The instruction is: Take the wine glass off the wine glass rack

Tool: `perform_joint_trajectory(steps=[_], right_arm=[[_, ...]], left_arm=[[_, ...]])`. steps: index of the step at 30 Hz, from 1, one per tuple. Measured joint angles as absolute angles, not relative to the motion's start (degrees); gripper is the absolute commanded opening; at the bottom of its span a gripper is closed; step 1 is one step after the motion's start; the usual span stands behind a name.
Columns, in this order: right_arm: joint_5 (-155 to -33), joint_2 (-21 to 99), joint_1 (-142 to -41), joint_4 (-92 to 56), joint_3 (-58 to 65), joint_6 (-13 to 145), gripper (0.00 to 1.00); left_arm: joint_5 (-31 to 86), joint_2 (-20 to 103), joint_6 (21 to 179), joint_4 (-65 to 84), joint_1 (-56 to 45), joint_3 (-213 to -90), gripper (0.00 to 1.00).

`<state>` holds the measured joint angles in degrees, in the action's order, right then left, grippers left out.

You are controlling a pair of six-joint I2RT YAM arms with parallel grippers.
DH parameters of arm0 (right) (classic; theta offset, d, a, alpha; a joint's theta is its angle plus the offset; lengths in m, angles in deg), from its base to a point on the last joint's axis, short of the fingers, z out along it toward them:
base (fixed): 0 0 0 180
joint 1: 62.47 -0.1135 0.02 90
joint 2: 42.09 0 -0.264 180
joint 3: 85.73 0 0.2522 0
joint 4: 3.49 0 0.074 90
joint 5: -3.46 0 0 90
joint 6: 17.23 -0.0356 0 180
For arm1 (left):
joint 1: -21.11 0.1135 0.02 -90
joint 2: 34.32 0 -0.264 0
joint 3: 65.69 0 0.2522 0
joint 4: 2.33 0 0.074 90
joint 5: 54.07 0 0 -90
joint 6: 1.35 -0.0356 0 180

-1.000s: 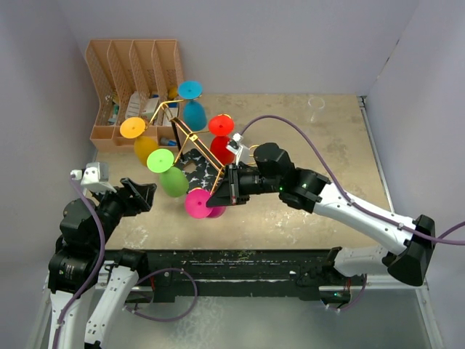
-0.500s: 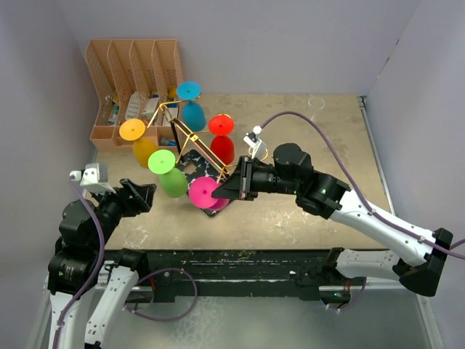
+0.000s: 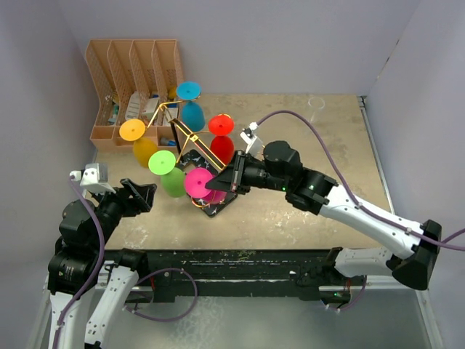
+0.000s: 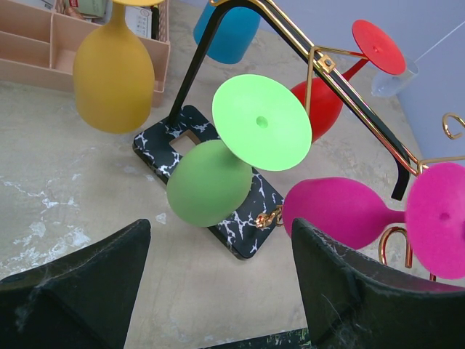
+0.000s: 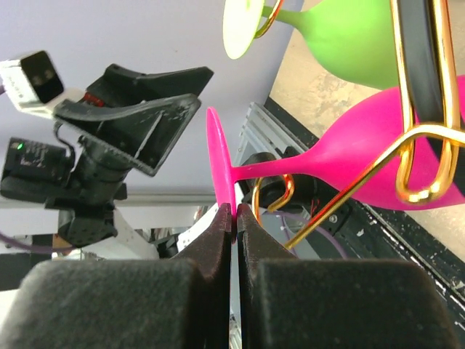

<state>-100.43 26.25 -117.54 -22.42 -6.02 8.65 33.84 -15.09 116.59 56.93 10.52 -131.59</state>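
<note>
The rack (image 3: 192,137) is a gold wire stand with curled arm ends on a black, white-veined slab, standing on the worktop (image 3: 312,153). The pink wine glass (image 3: 197,182) hangs from its near arm, upside down and slightly tilted. Its stem runs through a gold hook (so it is not yet free), and the thin edge of its round foot is pinched between the tips of the right end effector (image 5: 233,211).
</note>
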Motion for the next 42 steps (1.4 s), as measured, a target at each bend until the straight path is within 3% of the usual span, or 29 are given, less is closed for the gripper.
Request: perform_joint_trajectory(steps=[13, 31, 38, 42], right_arm=[[-105.11, 36.21, -117.54, -16.37, 1.08, 9.65, 0.0], [-107.58, 31.97, -117.61, -25.29, 12.56, 16.82, 0.0], [-103.15, 30.77, -117.61, -33.35, 24.91, 30.2, 0.0], [-94.77, 27.84, -117.67, -40.02, 29.19, 43.95, 0.0]], left_arm=[[34.04, -15.14, 116.62, 56.95, 10.52, -131.59, 0.82], [34.8, -15.33, 116.7, 56.97, 10.52, -131.59, 0.83], [34.65, -15.01, 117.71, 57.0, 10.52, -131.7, 0.85], [30.78, -11.62, 120.81, 56.97, 10.52, -133.79, 0.88]])
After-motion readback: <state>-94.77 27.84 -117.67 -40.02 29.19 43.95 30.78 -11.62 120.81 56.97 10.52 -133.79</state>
